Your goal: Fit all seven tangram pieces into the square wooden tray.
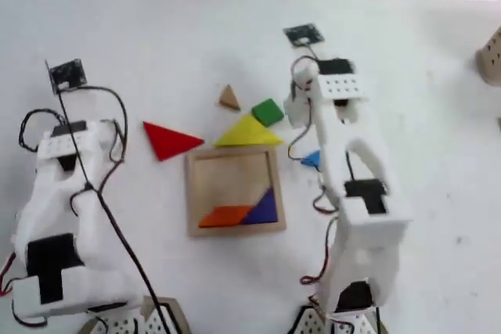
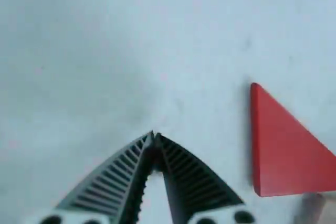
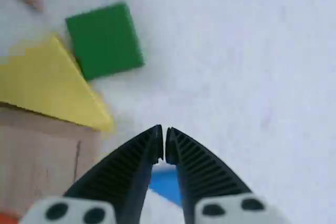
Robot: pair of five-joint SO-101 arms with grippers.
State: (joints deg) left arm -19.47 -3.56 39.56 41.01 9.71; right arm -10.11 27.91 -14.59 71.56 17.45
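The square wooden tray (image 1: 235, 163) lies mid-table with an orange piece (image 1: 225, 215) and a purple piece (image 1: 264, 207) in its near part. A red triangle (image 1: 168, 140) rests left of it, also seen as the red triangle (image 2: 283, 145) just beside my left gripper (image 2: 155, 137), which is shut and empty. A yellow triangle (image 1: 249, 132) overlaps the tray's far edge, with a green square (image 1: 268, 112) and a small brown triangle (image 1: 228, 98) beyond. My right gripper (image 3: 163, 132) is shut over bare table near the green square (image 3: 105, 39), a blue piece (image 3: 165, 184) lying under it.
Both white arms stand at the near edge, left and right of the tray, with loose cables around them. Small black boards (image 1: 66, 74) (image 1: 304, 34) sit beyond each arm. A tan perforated object (image 1: 489, 56) is at the far right edge.
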